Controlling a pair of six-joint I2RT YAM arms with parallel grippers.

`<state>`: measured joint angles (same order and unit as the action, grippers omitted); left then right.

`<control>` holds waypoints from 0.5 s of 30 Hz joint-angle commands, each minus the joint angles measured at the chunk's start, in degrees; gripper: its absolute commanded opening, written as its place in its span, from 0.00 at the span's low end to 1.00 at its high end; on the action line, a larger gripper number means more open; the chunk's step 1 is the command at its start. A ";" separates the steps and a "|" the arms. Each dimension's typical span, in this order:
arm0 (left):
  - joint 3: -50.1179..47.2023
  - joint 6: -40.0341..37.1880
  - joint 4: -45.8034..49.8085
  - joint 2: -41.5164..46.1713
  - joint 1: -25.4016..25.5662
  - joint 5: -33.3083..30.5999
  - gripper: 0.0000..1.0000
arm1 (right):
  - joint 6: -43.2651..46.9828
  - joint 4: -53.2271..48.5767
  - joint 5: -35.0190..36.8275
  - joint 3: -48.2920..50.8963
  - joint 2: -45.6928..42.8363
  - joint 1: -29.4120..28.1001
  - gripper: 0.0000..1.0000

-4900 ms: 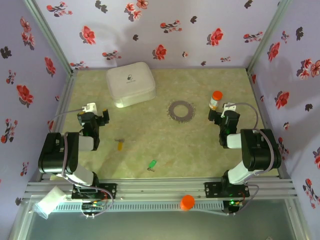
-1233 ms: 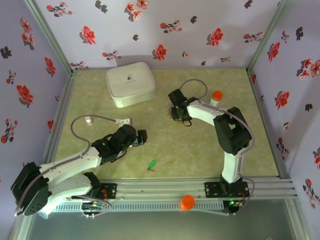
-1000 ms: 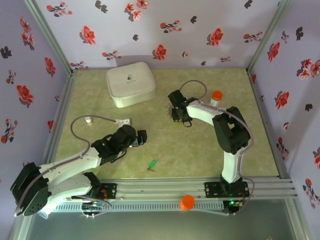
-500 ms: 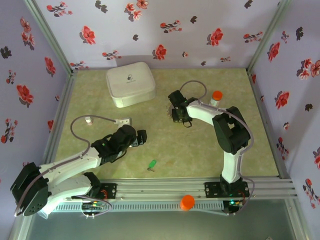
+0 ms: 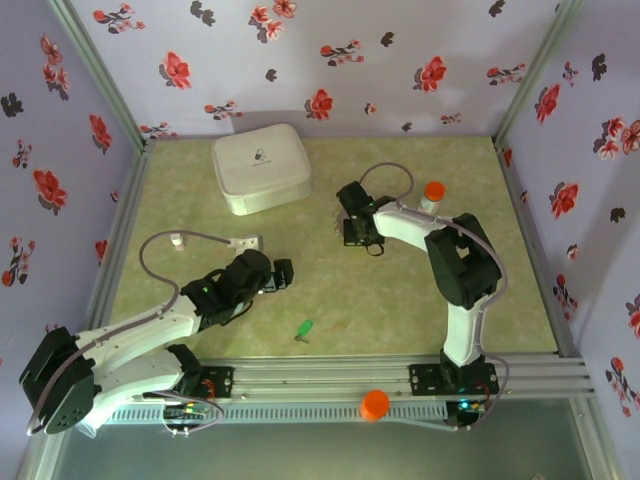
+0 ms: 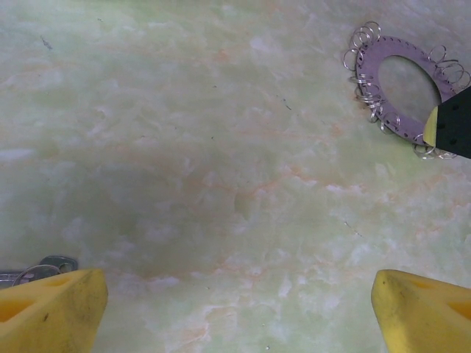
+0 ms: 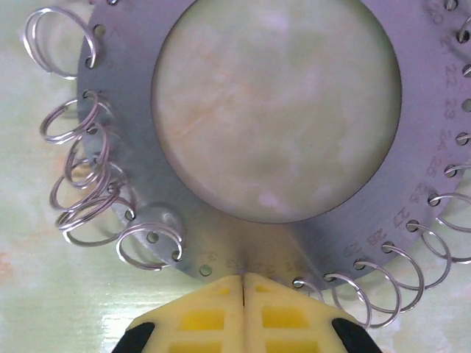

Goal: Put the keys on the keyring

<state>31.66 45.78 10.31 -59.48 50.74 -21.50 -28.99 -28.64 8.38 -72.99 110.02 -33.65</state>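
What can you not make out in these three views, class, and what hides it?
Right wrist: whether the shut right gripper pinches the keyring; its fingertips cover the contact.
Left wrist: key mostly behind a finger of the left gripper; head colour unseen.
Top view: green key too small for detail.

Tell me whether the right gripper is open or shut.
Shut. In the right wrist view the right gripper has its yellow fingers pressed together with no gap, tips at the keyring rim.
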 commanded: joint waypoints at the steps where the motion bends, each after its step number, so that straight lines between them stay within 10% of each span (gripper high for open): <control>1: 0.96 0.17 0.97 0.79 0.41 -1.88 0.92 | -0.05 -2.47 -0.74 1.27 -2.41 -0.54 0.00; 15: 0.37 -0.54 -4.05 0.70 0.41 -2.98 0.92 | 2.65 -3.33 -0.68 20.69 -22.04 -9.91 0.00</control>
<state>31.66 45.76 8.51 -59.24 50.74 -22.55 -27.22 -29.91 7.77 -55.20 90.78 -42.50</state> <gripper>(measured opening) 0.923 0.050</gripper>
